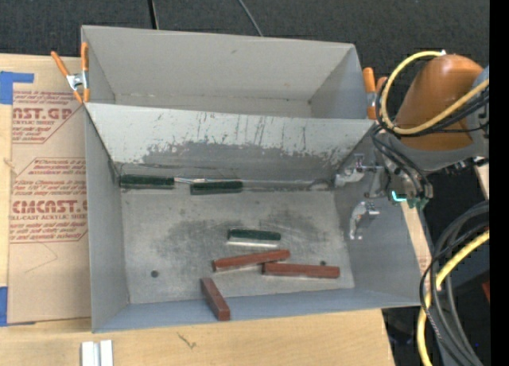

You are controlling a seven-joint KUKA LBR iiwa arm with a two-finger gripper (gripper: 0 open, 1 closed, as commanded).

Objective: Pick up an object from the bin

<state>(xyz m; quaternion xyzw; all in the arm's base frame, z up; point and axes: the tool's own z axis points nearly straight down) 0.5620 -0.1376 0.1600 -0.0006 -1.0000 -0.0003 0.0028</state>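
My gripper [355, 199] hangs by the bin's right wall, open, with nothing between its fingers [359, 222]. Nearest to it, a reddish-brown flat stick [301, 270] lies on the floor to its lower left. A second reddish-brown stick [250, 260] lies just left of that one, nearly touching it. Above these rests a short dark green bar [254, 235] with a pale edge. The gripper stands apart from all three, over bare floor near the wall.
A third reddish-brown block [215, 298] lies at the front wall. Two dark green bars [145, 182] [216, 188], with a thin silvery piece between them, lie along the foot of the back wall. The arm with its orange cover and cables reaches in from the right.
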